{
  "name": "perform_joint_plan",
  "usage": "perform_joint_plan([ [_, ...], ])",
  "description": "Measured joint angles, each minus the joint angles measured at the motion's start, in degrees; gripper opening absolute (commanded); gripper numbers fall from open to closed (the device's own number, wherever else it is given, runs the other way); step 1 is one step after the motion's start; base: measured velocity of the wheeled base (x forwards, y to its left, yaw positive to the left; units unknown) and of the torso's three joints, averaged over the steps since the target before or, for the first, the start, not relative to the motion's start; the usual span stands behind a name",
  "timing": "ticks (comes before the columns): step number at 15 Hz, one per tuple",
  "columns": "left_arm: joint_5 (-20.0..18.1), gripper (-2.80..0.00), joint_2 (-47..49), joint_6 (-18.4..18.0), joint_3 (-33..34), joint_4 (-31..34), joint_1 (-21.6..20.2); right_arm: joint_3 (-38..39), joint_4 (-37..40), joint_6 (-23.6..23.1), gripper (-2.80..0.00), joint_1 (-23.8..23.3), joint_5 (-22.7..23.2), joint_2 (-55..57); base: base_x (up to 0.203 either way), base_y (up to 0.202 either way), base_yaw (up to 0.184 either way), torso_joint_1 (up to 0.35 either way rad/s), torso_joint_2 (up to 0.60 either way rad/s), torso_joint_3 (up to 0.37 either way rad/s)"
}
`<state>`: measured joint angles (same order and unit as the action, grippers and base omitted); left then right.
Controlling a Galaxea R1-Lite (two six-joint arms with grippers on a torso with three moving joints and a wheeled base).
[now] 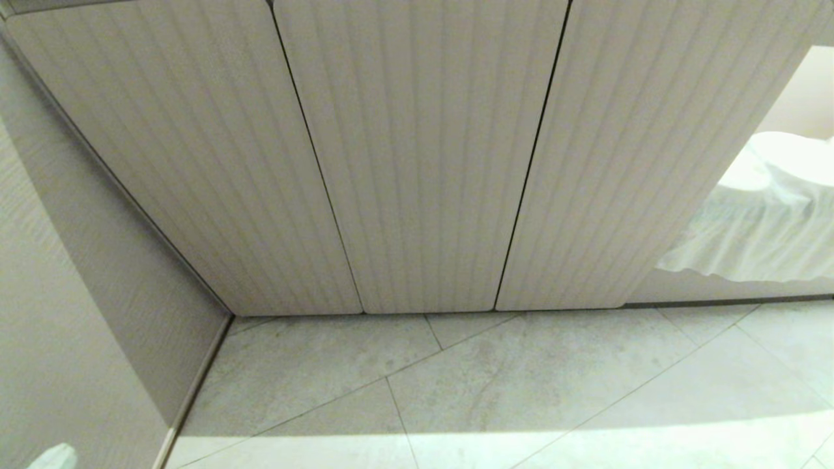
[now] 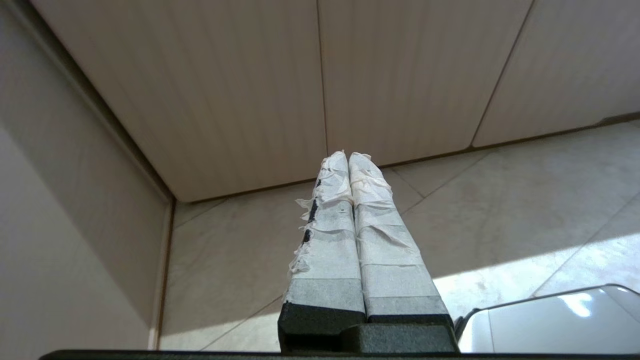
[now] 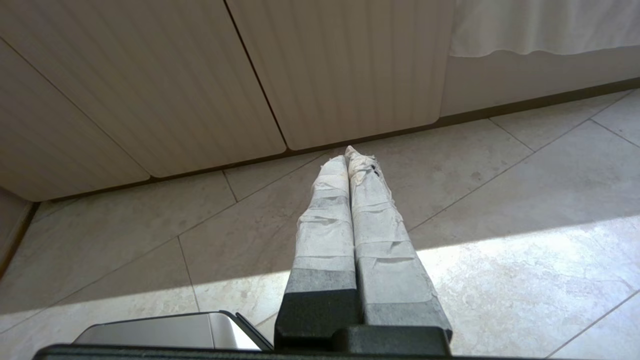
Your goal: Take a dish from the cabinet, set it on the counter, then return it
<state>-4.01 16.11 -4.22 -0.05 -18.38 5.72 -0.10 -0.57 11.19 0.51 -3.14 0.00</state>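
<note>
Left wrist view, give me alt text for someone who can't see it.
The left tool, its tape-wrapped fingers pressed shut and empty, points at the closed ribbed doors of the cabinet above a pale tiled floor. A wall meets the cabinet alongside.

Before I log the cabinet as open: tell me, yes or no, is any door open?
No: in the head view all three ribbed doors of the cabinet sit flush, with only thin dark seams between them.
</note>
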Motion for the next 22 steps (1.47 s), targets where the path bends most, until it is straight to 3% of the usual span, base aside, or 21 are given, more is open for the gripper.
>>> perform_joint_plan([
  [3, -1.84, -2.80, -1.71, -0.58, 0.05, 3.99, -6.04, 0.00, -0.02, 0.00, -2.80, 0.00, 0.03, 0.00, 0.000, 0.000, 0.000, 0.000, 0.00, 0.000],
  [7, 0.77, -2.80, -10.48, -0.43, 0.05, 14.43, -6.05, 0.00, 0.00, -0.01, -2.80, 0.00, -0.02, 0.02, 0.000, 0.000, 0.000, 0.000, 0.00, 0.000],
  [9, 3.23, -2.80, -13.71, 2.44, 0.05, 18.06, -5.74, 0.00, -0.02, 0.00, -2.80, 0.00, 0.02, 0.00, 0.000, 0.000, 0.000, 0.000, 0.00, 0.000],
  [22, 3.38, -2.80, -16.08, 2.57, 0.05, 18.31, -5.62, 0.00, 0.00, -0.01, -2.80, 0.00, 0.00, 0.02, 0.000, 0.000, 0.000, 0.000, 0.00, 0.000],
])
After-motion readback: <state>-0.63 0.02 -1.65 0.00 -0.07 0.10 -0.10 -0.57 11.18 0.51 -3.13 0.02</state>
